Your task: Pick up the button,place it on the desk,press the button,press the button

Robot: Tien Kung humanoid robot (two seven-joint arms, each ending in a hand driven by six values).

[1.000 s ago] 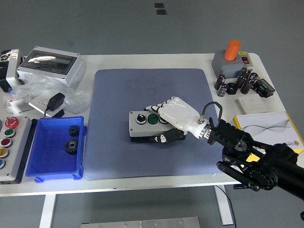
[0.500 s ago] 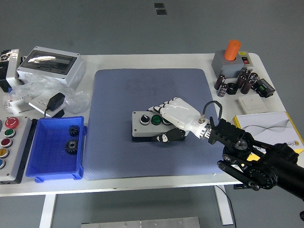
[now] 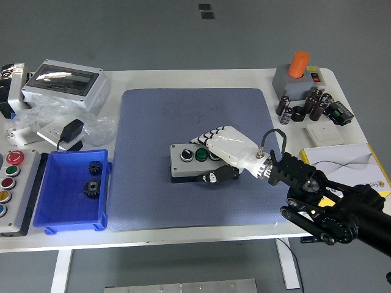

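Observation:
A grey button box (image 3: 188,162) with a black selector knob and a green button on top lies on the blue-grey mat (image 3: 183,116), a little right of its middle. My right hand (image 3: 221,154), white with black fingertips, is wrapped over the box's right end, fingers across the top and thumb along the front face. The box's right part is hidden under the hand. I cannot tell if the box rests fully on the mat.
A blue bin (image 3: 58,207) with two black gears stands at the left, beside a control panel (image 3: 11,183) with coloured buttons. A grey enclosure (image 3: 64,82) and bagged parts sit back left. An orange-knobbed box (image 3: 296,76), capacitors (image 3: 305,107) and papers (image 3: 342,162) fill the right.
My right hand has shifted the button box slightly to the right and a little nearer, keeping its grasp. Nothing else has moved.

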